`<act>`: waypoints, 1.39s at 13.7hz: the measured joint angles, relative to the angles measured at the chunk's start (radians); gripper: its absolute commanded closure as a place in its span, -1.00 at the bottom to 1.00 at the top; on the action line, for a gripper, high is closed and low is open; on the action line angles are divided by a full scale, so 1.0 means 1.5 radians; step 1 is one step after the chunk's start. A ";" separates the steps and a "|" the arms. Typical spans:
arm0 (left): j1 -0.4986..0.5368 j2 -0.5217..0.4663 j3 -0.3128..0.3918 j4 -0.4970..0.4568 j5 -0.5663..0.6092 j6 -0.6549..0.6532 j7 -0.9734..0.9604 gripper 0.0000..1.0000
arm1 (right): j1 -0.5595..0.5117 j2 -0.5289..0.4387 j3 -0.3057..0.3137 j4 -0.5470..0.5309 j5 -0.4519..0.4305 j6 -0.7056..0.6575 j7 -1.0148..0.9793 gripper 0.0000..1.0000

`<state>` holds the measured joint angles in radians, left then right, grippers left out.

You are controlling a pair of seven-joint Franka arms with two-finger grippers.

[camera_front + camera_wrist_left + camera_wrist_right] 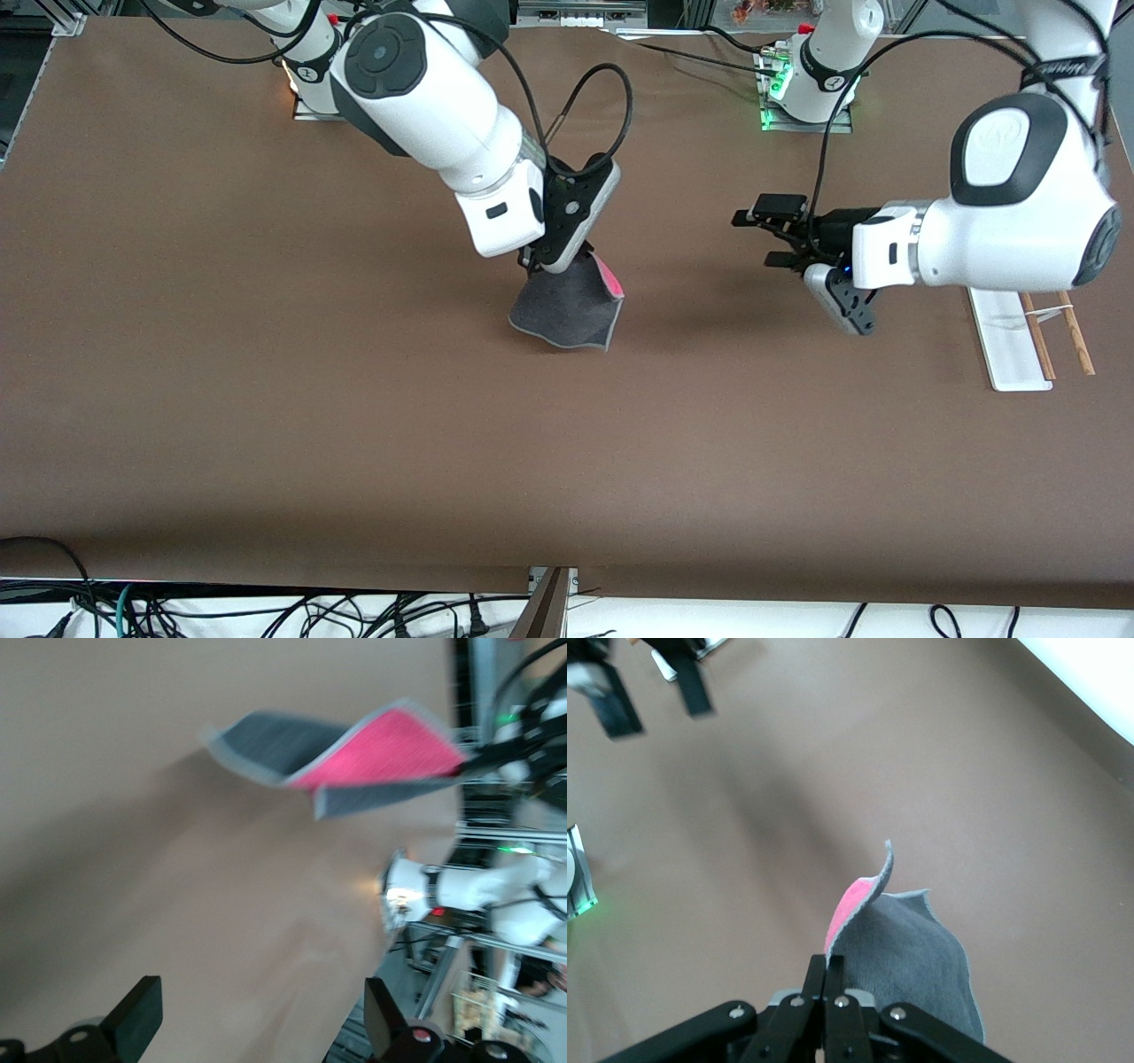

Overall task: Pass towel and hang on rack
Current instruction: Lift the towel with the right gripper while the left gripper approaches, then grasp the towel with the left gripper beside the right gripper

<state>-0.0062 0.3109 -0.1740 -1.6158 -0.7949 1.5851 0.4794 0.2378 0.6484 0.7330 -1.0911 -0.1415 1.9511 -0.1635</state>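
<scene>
Right gripper (pixel 532 263), over the middle of the brown table (pixel 266 399), clenched on one edge of the small soft towel (pixel 567 310), dark grey on one face and bright pink-red on the other with a light grey hem. The cloth hangs directly below the pinched fingers (pixel 824 988), its pink-red face showing along one fold just beside them. Left gripper (pixel 766 237), level with the towel and well apart from it toward the left arm's end of the table, turned toward the cloth with its two black fingers (pixel 133 1019) spread and holding nothing. The small rack (pixel 1010 341), a flat white base with two thin parallel wooden rods, lies on the table beneath the left arm, away from both grippers.
</scene>
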 measured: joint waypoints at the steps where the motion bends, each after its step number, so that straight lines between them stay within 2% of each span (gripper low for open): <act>1: -0.003 0.018 0.000 0.000 -0.039 0.007 0.056 -1.00 | 0.007 0.000 0.000 0.000 -0.005 0.008 0.003 1.00; 8: -0.071 0.058 -0.002 0.005 -0.200 0.088 0.366 -1.00 | 0.040 0.000 0.000 0.000 -0.028 0.030 0.028 1.00; 10: -0.077 0.064 -0.002 0.005 -0.217 0.092 0.426 -0.98 | 0.046 0.000 0.000 0.000 -0.030 0.031 0.029 1.00; 11: -0.076 0.066 0.000 0.005 -0.218 0.092 0.451 -0.89 | 0.047 0.000 0.000 0.000 -0.031 0.031 0.029 1.00; 12: -0.074 0.067 0.001 0.005 -0.220 0.092 0.477 -0.76 | 0.048 0.000 0.000 0.000 -0.031 0.031 0.029 1.00; 13: -0.073 0.071 0.001 0.005 -0.228 0.092 0.502 -0.29 | 0.048 0.000 0.000 0.000 -0.031 0.031 0.029 1.00; 14: -0.074 0.075 0.001 0.005 -0.241 0.092 0.529 0.32 | 0.048 0.000 0.000 0.000 -0.031 0.031 0.029 1.00; 15: -0.076 0.079 0.001 0.005 -0.250 0.092 0.555 0.85 | 0.048 0.000 0.000 0.000 -0.031 0.031 0.029 1.00; 16: -0.078 0.083 0.000 0.005 -0.254 0.092 0.579 1.00 | 0.048 0.000 0.000 0.000 -0.031 0.031 0.029 1.00; 19: -0.080 0.089 0.000 0.005 -0.256 0.092 0.607 1.00 | 0.048 0.000 0.000 0.000 -0.031 0.031 0.029 1.00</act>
<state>-0.1261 0.4440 -0.1742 -1.6084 -1.1783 1.7235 1.3899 0.3102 0.6485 0.7323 -1.0911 -0.1881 1.9976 -0.1196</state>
